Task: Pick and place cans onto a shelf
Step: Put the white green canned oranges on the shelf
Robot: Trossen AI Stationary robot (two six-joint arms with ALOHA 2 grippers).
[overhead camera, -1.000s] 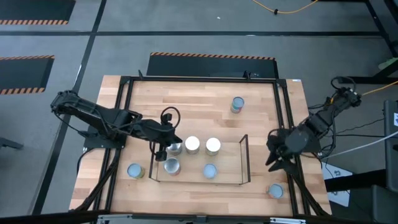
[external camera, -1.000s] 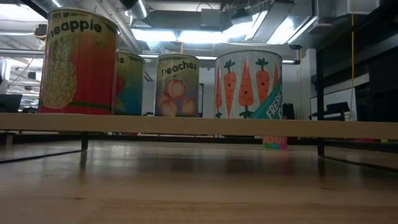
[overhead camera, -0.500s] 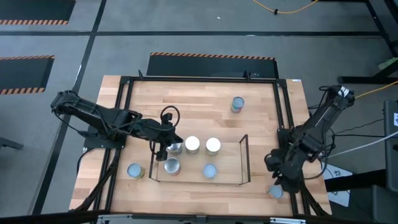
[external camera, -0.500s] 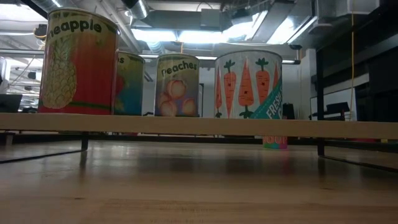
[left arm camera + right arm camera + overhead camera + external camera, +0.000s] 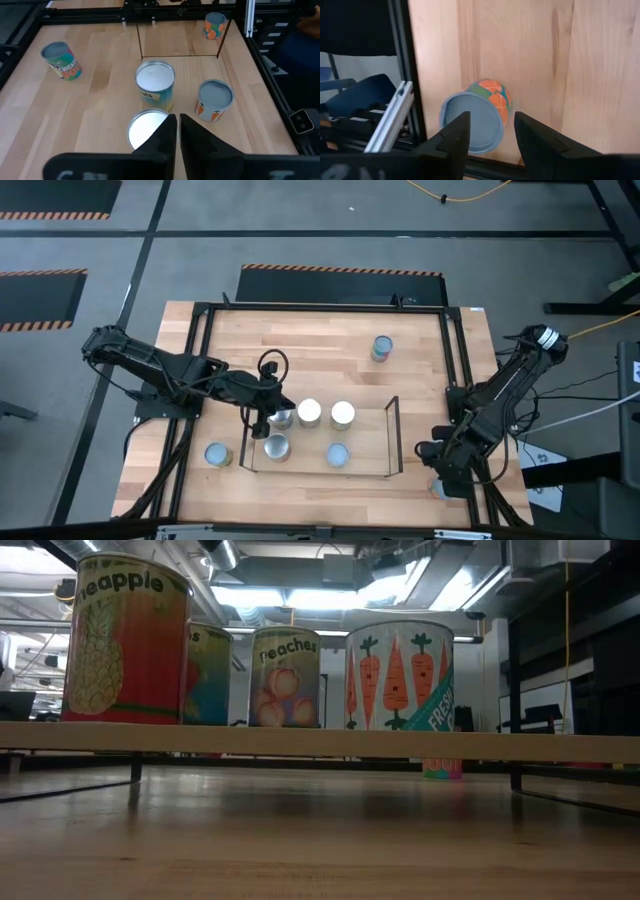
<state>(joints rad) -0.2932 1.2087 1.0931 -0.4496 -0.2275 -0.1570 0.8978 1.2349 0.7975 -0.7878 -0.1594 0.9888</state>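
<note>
The shelf [image 5: 365,465] is a light-wood board with black wire ends. Several cans stand on it, among them a white-topped can [image 5: 309,412] and a carrot can [image 5: 398,675]. My left gripper [image 5: 264,420] is shut at the shelf's left end, right beside a silvery-topped can [image 5: 145,131]. My right gripper [image 5: 440,468] is open over the table's near right corner. It points down, with its fingers just above an orange-labelled, pale-blue-topped can [image 5: 477,117] without touching it. That can stands upright on the table.
Two more cans stand on the table: one at the far right [image 5: 382,347] and one to the left of the shelf [image 5: 217,455]. A black metal frame [image 5: 462,360] runs around the tabletop. The corner can stands close to the frame rail [image 5: 402,75].
My right gripper has gone toward the table's near edge and now stands over the can in the near right corner. Its arm has stretched out along the table's right side. My left gripper and the cans have kept still.
</note>
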